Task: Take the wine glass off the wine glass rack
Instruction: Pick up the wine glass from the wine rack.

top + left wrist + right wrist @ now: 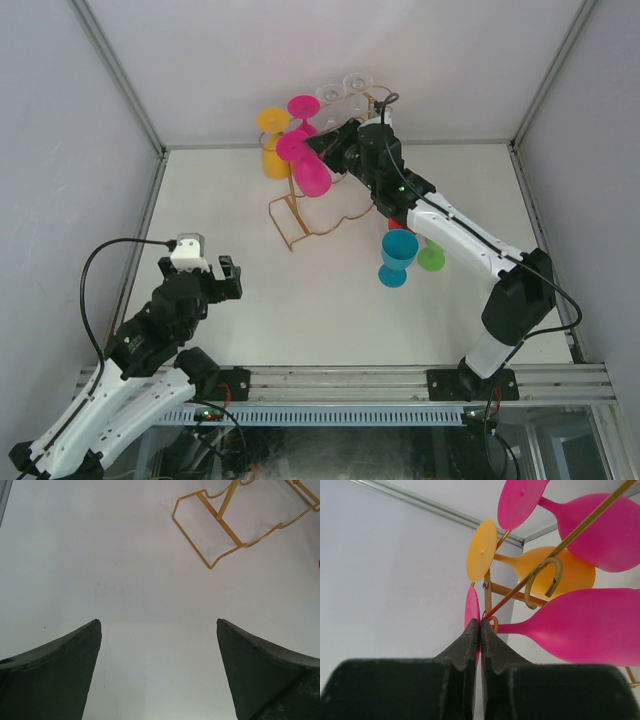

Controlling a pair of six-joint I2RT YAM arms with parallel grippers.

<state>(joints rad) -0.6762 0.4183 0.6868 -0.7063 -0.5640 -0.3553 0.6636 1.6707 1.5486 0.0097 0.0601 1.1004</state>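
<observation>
Left pincer (157, 625) spread wide at 7 o'clock over the tabletop (300, 320), wine glass rack (220, 519) at 12 o'clock, pink wine glass (585, 625) hanging inverted from its rail, long axis near vertical, bowl down, right pincer (480, 625) closed against its foot.

There are two pink glasses (312, 178), one yellow glass (274, 165), two clear glasses (355, 80), one blue glass (398, 250), one green glass (431, 259), one gold rack (290, 215) and two robot arms (460, 240).
</observation>
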